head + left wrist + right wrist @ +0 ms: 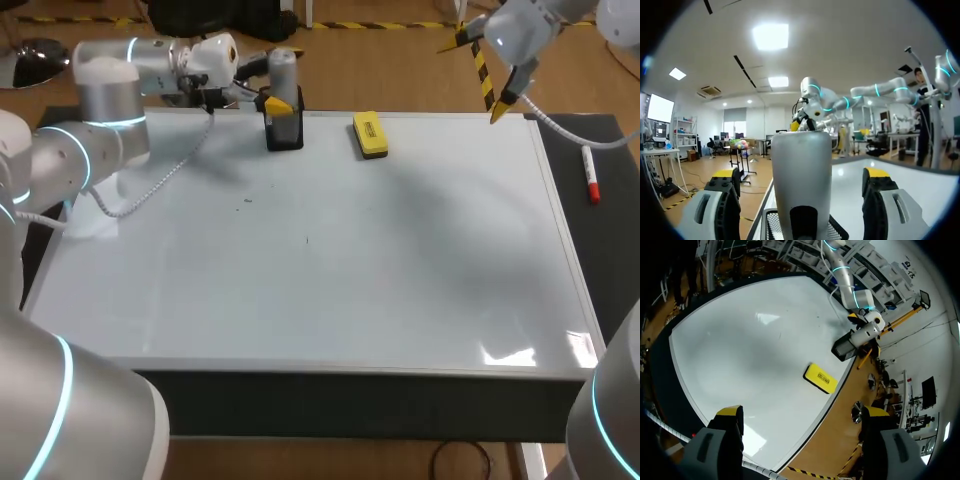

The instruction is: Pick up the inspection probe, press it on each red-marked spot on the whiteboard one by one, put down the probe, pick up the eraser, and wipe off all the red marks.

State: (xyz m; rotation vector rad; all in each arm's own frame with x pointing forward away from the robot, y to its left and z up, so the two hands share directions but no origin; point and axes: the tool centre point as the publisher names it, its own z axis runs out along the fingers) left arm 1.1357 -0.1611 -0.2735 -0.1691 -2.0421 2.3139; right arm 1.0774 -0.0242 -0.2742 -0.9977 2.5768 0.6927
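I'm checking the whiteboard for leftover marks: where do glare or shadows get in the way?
Head view: a glare patch on the whiteboard near its front right corner, and a broad soft shadow across its right half. Right wrist view: two bright reflections and a grey shadow over the middle. Left wrist view: the probe hides much of the board, with one light spot beside it.

The left arm [100, 110] at nine o'clock and the right arm [525, 35] at one o'clock are rounded silver-grey segments with glowing cyan joint rings, a white cable [150, 185] hanging off the left, and grey fingers [715, 210] with yellow tips.
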